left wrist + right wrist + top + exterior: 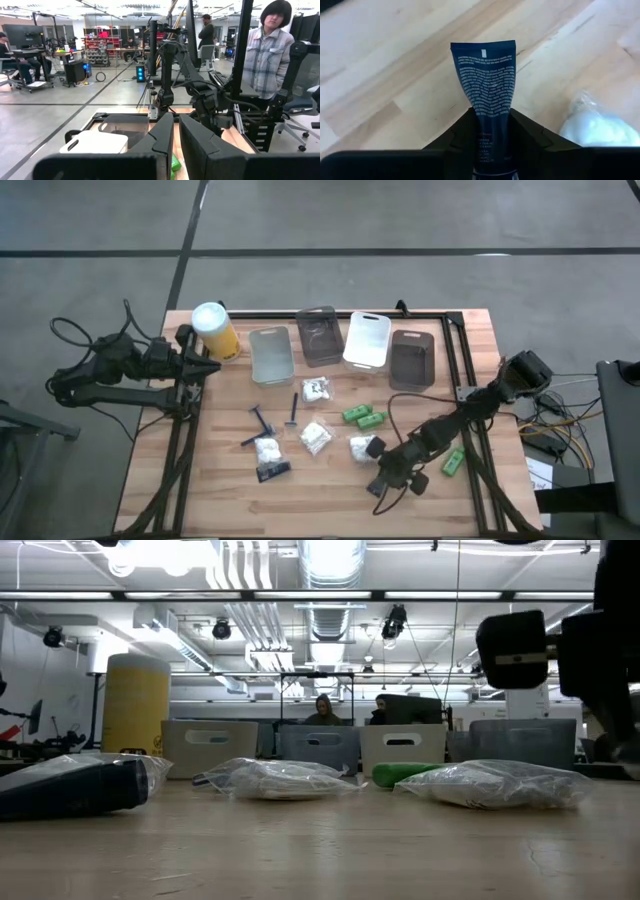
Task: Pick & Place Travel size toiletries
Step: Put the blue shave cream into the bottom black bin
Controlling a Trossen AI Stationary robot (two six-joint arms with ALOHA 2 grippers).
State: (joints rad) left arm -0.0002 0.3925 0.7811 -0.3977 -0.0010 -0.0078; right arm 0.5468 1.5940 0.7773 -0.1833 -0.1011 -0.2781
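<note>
Right gripper [490, 125]: low over the front right of the wooden table [200, 480], fingers pinched on a dark blue tube [487, 82] with white print, whose lower end is hidden between the fingers. In the high view the tube's end sticks out past the fingers.

Left gripper [175, 142]: waits at the back left edge beside the yellow canister [215, 330], fingers closed, nothing held.

Other toiletries: white crinkly packets [315, 438], dark blue razors [262, 420], green tubes [364, 416] and another dark blue tube [272, 471], scattered mid-table.

Bins: four [366, 340] in a row along the back; contents hard to make out, possibly none.

Left wrist view: a person in a plaid shirt [267, 55] stands beyond the table.
</note>
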